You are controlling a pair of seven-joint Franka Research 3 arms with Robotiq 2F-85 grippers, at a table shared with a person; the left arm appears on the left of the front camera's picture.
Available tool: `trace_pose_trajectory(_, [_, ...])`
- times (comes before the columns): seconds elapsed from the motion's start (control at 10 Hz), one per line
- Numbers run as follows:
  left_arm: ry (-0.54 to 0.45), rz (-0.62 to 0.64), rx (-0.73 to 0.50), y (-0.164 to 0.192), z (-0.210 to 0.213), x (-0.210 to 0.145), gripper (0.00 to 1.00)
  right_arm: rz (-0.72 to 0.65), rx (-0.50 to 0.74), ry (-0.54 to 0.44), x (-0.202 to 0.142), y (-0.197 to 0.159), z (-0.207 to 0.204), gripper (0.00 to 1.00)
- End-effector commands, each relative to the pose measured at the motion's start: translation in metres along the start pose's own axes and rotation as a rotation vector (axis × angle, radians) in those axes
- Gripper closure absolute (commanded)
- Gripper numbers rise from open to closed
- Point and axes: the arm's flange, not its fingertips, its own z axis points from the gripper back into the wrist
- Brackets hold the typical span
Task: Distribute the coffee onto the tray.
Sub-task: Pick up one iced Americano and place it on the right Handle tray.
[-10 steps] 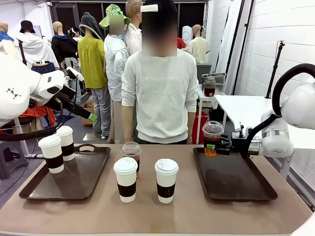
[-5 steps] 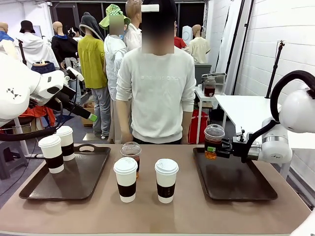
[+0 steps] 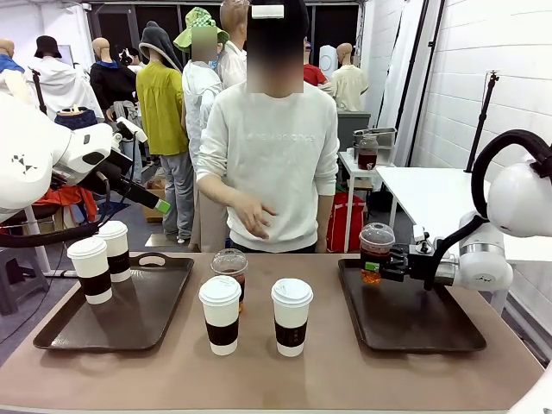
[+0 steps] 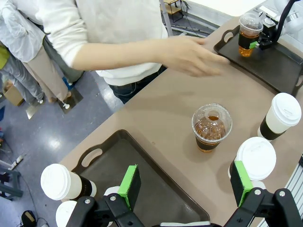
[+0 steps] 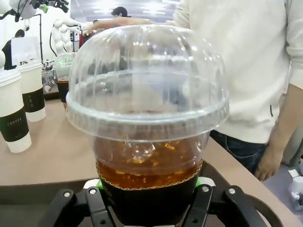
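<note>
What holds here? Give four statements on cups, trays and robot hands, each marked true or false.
1. The right robot hand is shut on a clear plastic dome-lidded cup of amber coffee. True.
2. The left dark brown tray holds three white paper cups with dark brown sleeves. False: it holds two.
3. The left robot hand is open and empty. True.
4. The other clear dome-lidded cup lies tipped over. False: it stands upright.

The dome-lidded cup [image 5: 147, 118] is clear, glossy plastic. Each paper cup [image 3: 221, 317] has a smooth white lid and a matt dark brown sleeve. The left tray [image 3: 147, 312] and right tray [image 3: 418, 323] are dark and smooth with a faint sheen, and the table [image 3: 345, 379] is matt.
</note>
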Motion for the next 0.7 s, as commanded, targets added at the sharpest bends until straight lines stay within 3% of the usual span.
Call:
trace_pose_trajectory(0.0, [0.000,0.004,-0.009,0.001,0.000,-0.001,0.00,-0.035,-0.012,-0.017,0.004,-0.014,-0.006,0.36])
trace_pose_trajectory(0.6, [0.000,0.004,-0.009,0.001,0.000,-0.001,0.00,-0.079,-0.014,0.045,-0.012,-0.020,-0.011,0.36])
